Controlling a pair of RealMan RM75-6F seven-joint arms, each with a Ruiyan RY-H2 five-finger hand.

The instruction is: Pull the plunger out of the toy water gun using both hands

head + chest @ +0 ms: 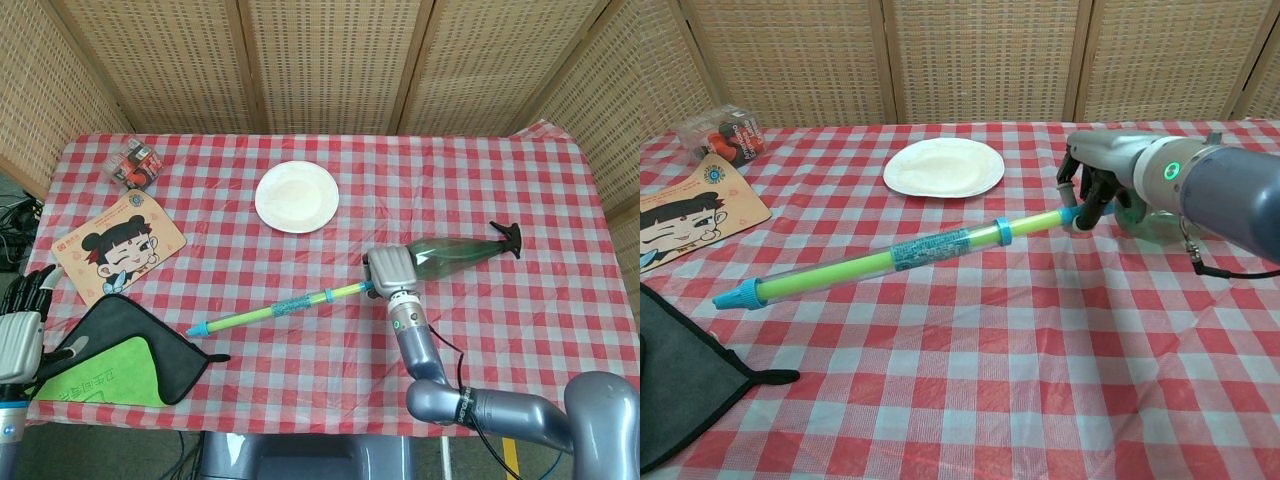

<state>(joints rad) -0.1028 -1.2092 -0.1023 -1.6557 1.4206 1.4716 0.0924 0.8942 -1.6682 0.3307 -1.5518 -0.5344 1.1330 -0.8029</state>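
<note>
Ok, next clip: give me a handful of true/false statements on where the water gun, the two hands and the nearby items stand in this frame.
1. The right hand holds the toy water gun by its plunger end. True.
2. The left hand grips the gun's blue nozzle. False: it is at the table's left edge, off the gun, holding nothing.
3. The white plate has food on it. False: it looks bare.
4. The green spray bottle lies on its side next to the right hand. True.
5. The gun rests across the cartoon-face board. False: the board lies apart, further left.
</note>
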